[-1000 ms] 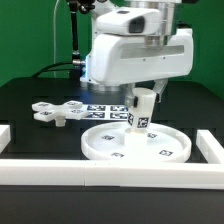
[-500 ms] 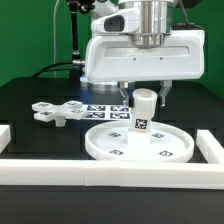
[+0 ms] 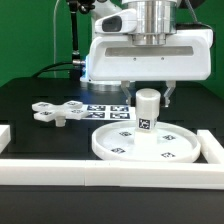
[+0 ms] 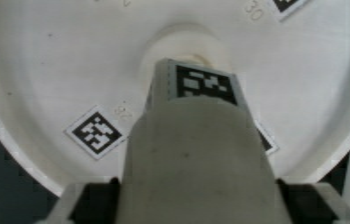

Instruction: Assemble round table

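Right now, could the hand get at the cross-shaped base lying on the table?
Probably not at once. The hand is closed on the leg, which stands upright on the round top. The cross-shaped base lies uncovered to the exterior view's left, so once the leg is released the way looks free.

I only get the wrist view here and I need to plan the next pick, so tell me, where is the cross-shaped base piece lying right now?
Observer: The cross-shaped base lies flat on the black table, to the exterior view's left of the round disc and apart from it.
Operator: Okay, and the leg, is it leaning?
Observer: No, from the side the leg stands upright near the disc's middle.
Operator: Anything else close to that base?
Observer: The marker board lies just to the exterior view's right of the base, behind the disc.
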You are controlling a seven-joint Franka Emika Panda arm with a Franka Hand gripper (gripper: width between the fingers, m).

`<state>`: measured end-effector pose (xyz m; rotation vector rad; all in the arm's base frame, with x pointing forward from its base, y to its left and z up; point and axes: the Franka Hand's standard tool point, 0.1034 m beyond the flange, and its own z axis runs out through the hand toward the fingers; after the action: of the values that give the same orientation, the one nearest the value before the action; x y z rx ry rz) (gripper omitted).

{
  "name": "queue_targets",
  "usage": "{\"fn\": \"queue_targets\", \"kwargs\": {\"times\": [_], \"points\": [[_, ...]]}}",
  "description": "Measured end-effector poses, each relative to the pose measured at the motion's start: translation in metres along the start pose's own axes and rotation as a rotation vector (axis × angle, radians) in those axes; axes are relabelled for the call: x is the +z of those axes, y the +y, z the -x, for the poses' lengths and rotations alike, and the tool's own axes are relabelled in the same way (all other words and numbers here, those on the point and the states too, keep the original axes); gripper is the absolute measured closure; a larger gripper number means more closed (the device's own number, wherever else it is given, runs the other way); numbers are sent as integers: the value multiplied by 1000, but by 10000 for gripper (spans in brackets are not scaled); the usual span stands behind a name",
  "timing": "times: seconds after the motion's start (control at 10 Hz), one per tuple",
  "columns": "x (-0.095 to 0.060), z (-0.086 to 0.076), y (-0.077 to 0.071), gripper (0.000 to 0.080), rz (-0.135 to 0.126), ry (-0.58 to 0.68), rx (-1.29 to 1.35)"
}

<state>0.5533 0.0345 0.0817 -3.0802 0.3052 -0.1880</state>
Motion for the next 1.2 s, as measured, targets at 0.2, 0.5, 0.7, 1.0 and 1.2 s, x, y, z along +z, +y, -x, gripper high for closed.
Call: {"fn": "queue_targets", "kwargs": {"times": [0.2,0.5,0.7,1.0,1.2], "points": [[-1,3,4,390,-15,51,171],[-2,4,12,390,-57,98,477],[-2,4,13,390,-84,94,654],[-4,6,0,390,-129,73,954],[-4,5,-2,390,-150,60,1081]]}}
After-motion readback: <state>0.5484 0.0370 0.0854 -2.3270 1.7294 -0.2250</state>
